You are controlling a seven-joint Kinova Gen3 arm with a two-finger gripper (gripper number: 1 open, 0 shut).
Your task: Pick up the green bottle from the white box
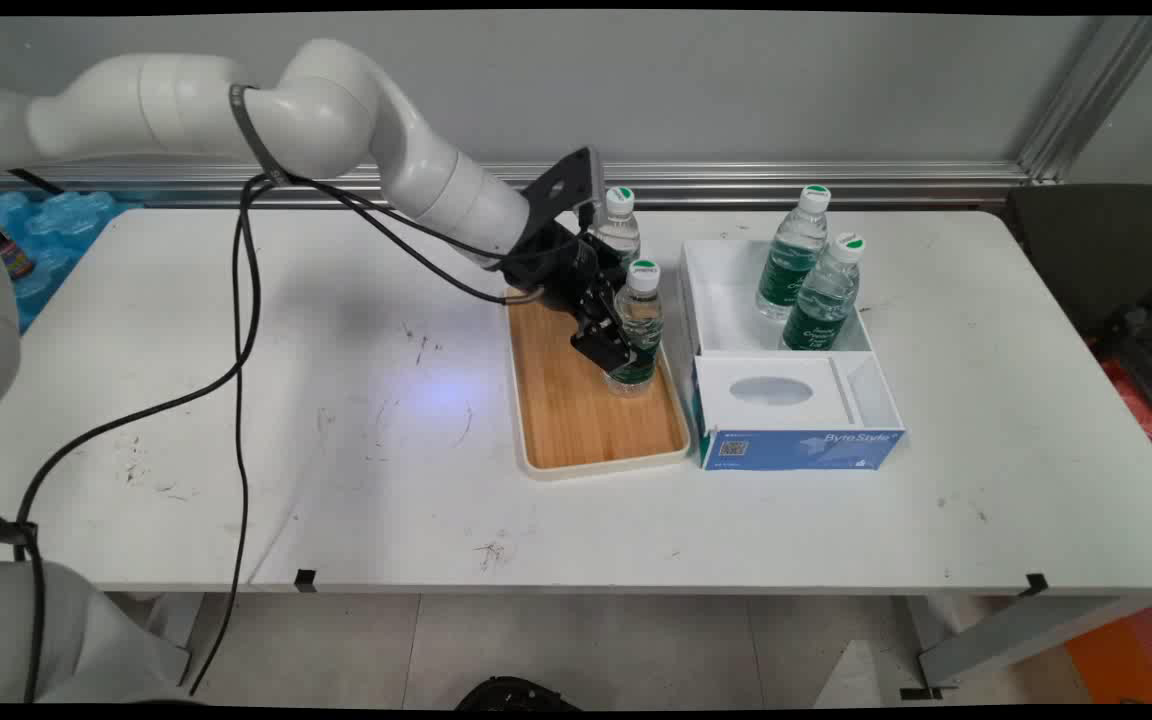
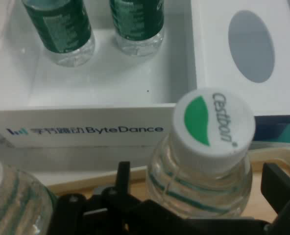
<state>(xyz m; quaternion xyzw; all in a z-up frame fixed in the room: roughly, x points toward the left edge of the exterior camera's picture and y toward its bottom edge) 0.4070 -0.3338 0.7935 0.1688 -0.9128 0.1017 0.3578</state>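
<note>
Your white bench (image 1: 236, 400) runs across under a grey wall, scuffed with dark marks on its left half. Near the middle lies a wooden tray (image 1: 576, 420) with a pale rim, its long axis running from the near edge toward the wall. On it you have the gripper (image 1: 626, 345) open around a water bottle (image 1: 639, 325), which stands upright, its long axis vertical and its white cap with the green leaf pointing up; in the hand view that cap (image 2: 213, 122) sits just above the black linkage, with the bottle's body between the fingers. A second bottle (image 1: 620, 225) stands upright on the tray's far end, just behind the arm's wrist. Just beside the tray on the right sits a white box (image 1: 716, 290) with blue lettering on its front. Its far compartment holds two more bottles (image 1: 808, 270), both upright and close together. Its near part is a closed top with a grey oval (image 1: 771, 390).
</note>
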